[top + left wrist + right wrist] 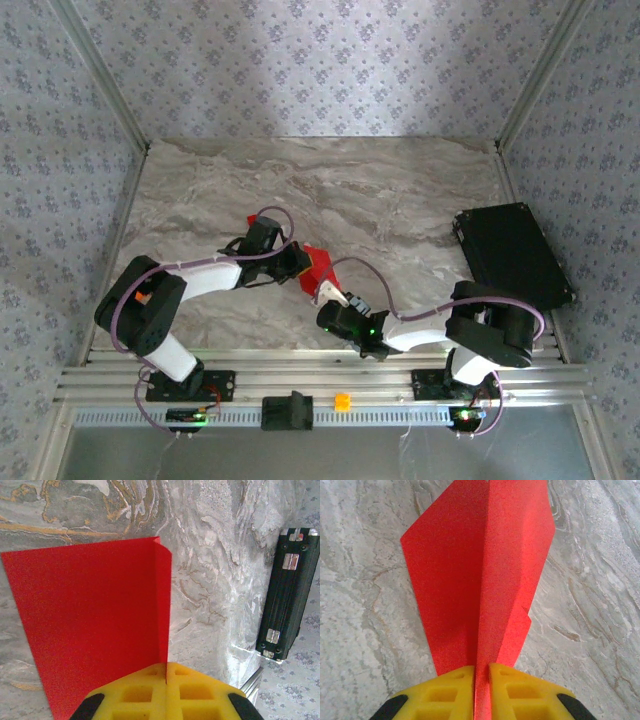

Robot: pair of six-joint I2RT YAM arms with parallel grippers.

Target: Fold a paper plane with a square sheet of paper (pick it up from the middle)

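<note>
Paper, red sheet [316, 262]: I logged it near the centre of the table [400, 190], pinched between both arms and apparently raised off the marble. It was no longer square. In the right wrist view it read as a pointed wedge with a centre crease, tip toward 6 o'clock, one panel on each side.

Left gripper [166, 672]: yellow pads pressed together on the sheet's folded edge, with no gap that I could see. Overhead, it met the sheet from 9 o'clock. In its own camera the fold ran straight up to 12 and the broad panel spread toward 10.

Right gripper [481, 675]: fingers closed onto the crease at the wedge's tip, paper sandwiched between them. Overhead, it sat at 5 o'clock of the sheet.

Black case [512, 255]: at 3 o'clock on the table, well apart from the work.

Relation noted for the next fold: the long axis lay along the crease, running from the right gripper's fingers out to 12 o'clock. That arm held the tip and sighted down the axis, while the left gripper held from the side. Both touched the sheet, so I judged neither nearer.
</note>
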